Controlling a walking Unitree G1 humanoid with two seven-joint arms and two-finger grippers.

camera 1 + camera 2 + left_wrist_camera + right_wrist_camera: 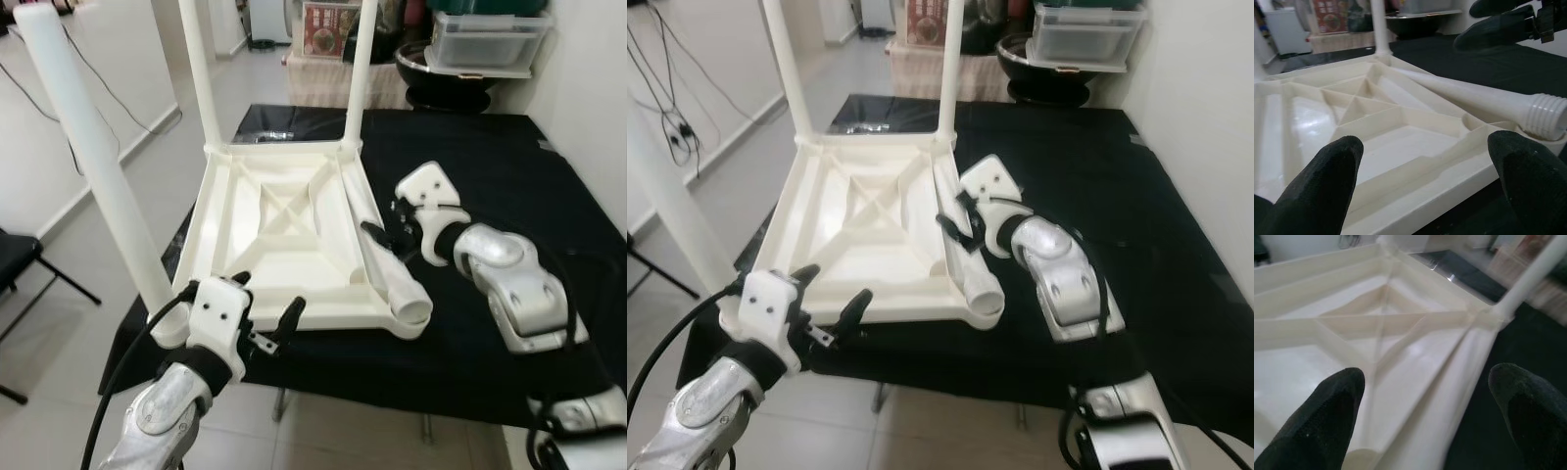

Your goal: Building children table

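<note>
White plastic is what you are working on: the table top [284, 240] lies upside down on the black cloth [509, 196], ribbed underside facing up, with three legs already standing in its corners. Two far legs [201, 73] rise straight up beyond both pincers, and a third upright leg [93, 166] stands at the near corner just outboard of your left gripper [263, 315].

Your left gripper sits at the near edge of the top with its fingers spread wide and nothing between them; in the left wrist view the edge of the top runs across the gap between the two black fingertips [1322, 186].

The loose fourth leg [387, 259] lies flat along the right edge of the top. Its long axis runs from the far right corner towards you, and its threaded end [1547, 115] points at the near right corner socket, resting on the rim there.

Your right gripper [384, 235] is right at the middle of that lying leg, coming in from its outer side. Its fingers stand well apart and the right wrist view shows them [1327, 416] straddling the leg's tapering shaft without closing on it.
</note>
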